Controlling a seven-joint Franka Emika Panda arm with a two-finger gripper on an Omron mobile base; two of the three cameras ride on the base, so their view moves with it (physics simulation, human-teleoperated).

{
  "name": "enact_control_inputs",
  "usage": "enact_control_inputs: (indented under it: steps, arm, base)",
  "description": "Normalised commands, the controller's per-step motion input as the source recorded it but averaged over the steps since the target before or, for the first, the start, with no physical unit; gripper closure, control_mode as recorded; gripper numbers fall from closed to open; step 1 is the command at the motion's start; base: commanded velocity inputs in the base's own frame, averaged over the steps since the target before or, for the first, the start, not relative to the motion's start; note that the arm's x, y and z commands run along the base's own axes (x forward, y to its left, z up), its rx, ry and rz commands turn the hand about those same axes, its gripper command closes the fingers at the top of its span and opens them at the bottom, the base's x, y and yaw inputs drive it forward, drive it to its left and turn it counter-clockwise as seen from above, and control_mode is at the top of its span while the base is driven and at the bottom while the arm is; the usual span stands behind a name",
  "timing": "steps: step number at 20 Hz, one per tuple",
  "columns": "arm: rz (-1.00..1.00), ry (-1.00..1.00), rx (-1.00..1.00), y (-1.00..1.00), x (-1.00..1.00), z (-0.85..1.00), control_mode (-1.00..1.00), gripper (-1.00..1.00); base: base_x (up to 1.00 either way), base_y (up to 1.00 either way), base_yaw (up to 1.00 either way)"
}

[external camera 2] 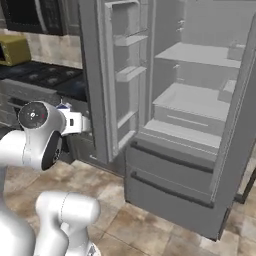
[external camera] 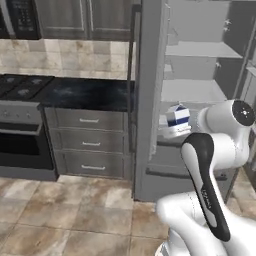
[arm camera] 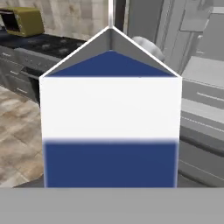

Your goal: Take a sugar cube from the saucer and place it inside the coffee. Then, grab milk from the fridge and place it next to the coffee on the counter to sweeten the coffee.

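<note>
White with blue bands, the milk [arm camera: 110, 113] is a small gable-topped carton, its peak a grey ridge above a blue wedge. In the hand view it stands close before the camera, gable up, long axis running bottom to top of that view. In the left base view the milk [external camera: 177, 116] hangs in the air beside the open fridge [external camera: 200, 90], clear of its shelves, at the end of the arm. The fingers are clamped on it.
</note>
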Motion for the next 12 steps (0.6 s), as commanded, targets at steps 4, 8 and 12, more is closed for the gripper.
enact_control_inputs:
  steps: [4, 8, 12]
  arm:
    - [0.0, 0.0, 0.0, 0.0, 0.0, 0.0, 1.0, 1.0]
    - [0.0, 0.0, 0.0, 0.0, 0.0, 0.0, 1.0, 1.0]
    - [0.0, 0.0, 0.0, 0.0, 0.0, 0.0, 1.0, 1.0]
  base:
    - [-0.03, 0.73, 0.57]
    - [0.08, 0.67, 0.55]
    - [0.68, 0.5, 0.51]
